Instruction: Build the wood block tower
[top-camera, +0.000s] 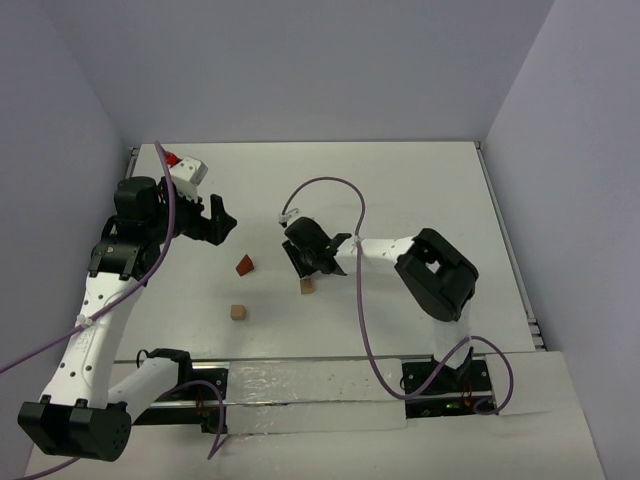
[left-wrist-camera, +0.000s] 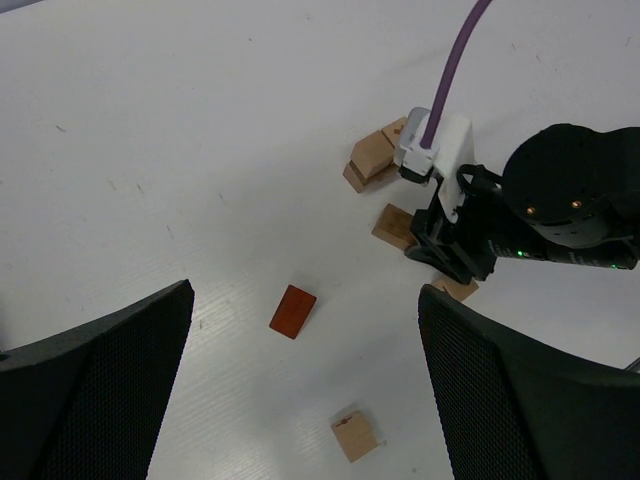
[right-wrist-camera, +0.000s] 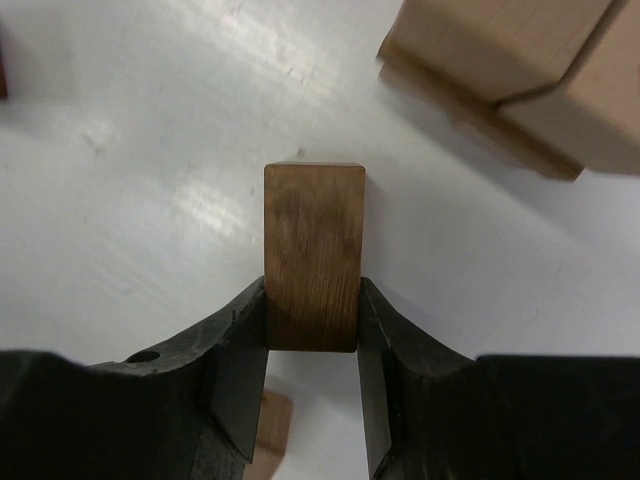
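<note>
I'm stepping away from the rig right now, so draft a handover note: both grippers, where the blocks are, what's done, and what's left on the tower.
Left gripper: open, holding nothing.
Right gripper: shut on a brown wooden block.
Blocks: the tan block cluster sits just beyond the right gripper. The reddish-brown wedge and a tan cube lie loose, apart from each other.
Done: one block gripped; a small stack standing already.
Left: stack the cubes, probably with the wedge on top.
</note>
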